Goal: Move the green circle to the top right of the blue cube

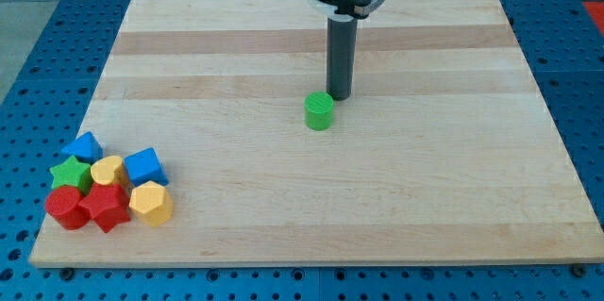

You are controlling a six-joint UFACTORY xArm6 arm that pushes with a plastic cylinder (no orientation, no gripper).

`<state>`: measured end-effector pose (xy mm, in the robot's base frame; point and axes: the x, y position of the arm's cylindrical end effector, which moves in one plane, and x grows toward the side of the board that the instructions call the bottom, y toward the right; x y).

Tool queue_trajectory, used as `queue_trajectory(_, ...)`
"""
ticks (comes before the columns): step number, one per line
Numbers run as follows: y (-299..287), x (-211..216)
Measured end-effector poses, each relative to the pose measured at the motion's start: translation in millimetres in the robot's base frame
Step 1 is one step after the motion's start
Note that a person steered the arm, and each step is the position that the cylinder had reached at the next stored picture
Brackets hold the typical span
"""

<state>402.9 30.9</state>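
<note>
The green circle (pixel 319 110), a short green cylinder, stands near the middle of the wooden board (pixel 453 197). My tip (pixel 339 95) is just to its upper right, very close to it or touching it. The blue cube (pixel 144 166) sits at the view's lower left, at the right side of a cluster of blocks, far from the green circle.
The cluster at the lower left also holds a blue block (pixel 87 146), a green star (pixel 71 175), a yellow block (pixel 109 171), a second yellow block (pixel 150 204), a red cylinder (pixel 65 208) and a red block (pixel 105 208). Blue perforated table surrounds the board.
</note>
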Motion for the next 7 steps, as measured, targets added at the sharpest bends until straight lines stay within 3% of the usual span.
queue_trajectory(1,2,11)
queue_trajectory(3,-73,54)
queue_trajectory(5,-43,95)
queue_trajectory(7,-107,59)
